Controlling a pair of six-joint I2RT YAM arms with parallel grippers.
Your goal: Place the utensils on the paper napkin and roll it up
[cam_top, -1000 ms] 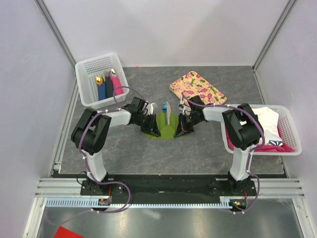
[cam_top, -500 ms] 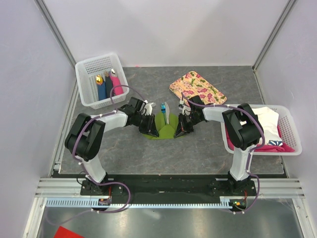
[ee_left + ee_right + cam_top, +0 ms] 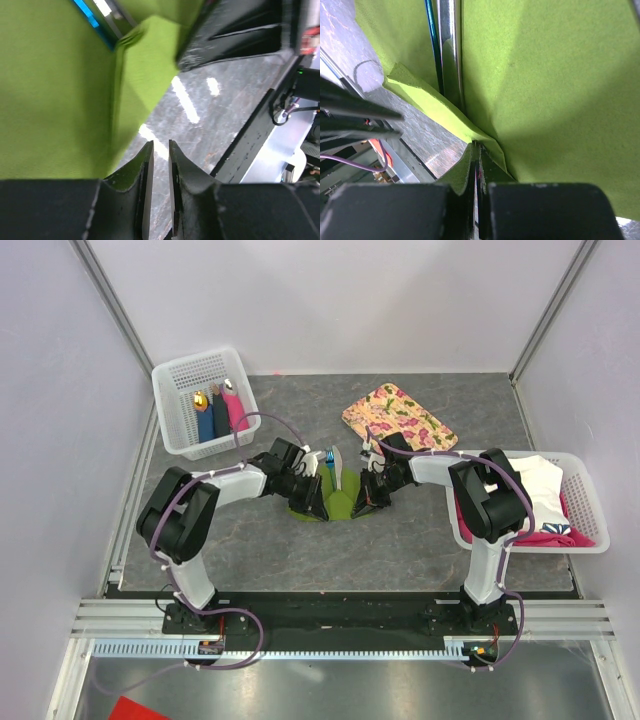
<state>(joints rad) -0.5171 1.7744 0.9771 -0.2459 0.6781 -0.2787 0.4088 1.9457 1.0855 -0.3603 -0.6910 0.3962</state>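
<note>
The olive-green paper napkin is lying on the grey table midway between the two arms, with one edge lifted into a soft fold. The blue utensil and the silvery utensil are resting side by side on it, just about touching, their far ends showing between the two grippers. The right gripper is working at the napkin's right side, its jaws pressing fully together on that raised fold of paper. The left gripper is sitting at the napkin's left edge, its jaws standing only a narrow slit apart, with just bare table showing between the tips. The floral tray is lying well apart, at the back of the table, just right of the middle.
</note>
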